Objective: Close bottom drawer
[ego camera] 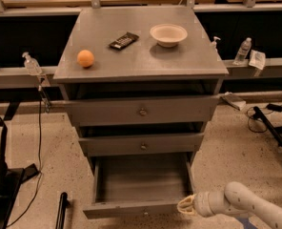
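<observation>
The bottom drawer of the grey cabinet stands pulled well out, its empty inside showing. Its narrow front lies near the lower edge of the view. My gripper, on a pale arm coming in from the lower right, is at the right end of that drawer front, touching or almost touching its corner. It holds nothing that I can see.
The middle drawer and top drawer sit slightly out. On the cabinet top are an orange ball, a black remote and a white bowl. A black stand is at left, and cables and a black leg at right.
</observation>
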`<state>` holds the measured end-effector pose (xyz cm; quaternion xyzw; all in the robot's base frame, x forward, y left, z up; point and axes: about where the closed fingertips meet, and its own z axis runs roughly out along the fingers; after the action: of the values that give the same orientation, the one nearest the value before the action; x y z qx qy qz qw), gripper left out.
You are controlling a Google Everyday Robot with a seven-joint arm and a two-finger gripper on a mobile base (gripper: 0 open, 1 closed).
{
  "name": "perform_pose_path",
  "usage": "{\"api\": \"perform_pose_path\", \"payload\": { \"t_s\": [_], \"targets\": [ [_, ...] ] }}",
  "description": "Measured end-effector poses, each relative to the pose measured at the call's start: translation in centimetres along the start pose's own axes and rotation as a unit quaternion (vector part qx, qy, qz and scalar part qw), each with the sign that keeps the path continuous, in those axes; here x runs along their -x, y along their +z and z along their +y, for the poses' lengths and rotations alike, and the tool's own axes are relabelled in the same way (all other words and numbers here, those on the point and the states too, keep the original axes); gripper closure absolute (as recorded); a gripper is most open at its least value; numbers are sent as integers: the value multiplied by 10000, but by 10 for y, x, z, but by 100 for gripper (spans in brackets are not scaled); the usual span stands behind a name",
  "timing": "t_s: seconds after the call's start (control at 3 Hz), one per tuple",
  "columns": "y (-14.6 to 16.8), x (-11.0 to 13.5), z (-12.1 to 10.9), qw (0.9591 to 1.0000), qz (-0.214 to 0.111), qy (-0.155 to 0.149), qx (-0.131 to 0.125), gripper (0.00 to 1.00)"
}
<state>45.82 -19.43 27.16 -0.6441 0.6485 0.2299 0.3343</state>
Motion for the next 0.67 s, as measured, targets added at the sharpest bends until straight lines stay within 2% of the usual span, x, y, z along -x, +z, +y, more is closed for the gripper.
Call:
{"api": "perform_pose_path", "payload": {
  "t_s": [0.33, 0.67],
  "targets": [
    [26, -24, 8, 9997, 18, 95, -205, 100],
    [51, -48, 21, 9996, -68, 173, -213, 100]
  ]
}}
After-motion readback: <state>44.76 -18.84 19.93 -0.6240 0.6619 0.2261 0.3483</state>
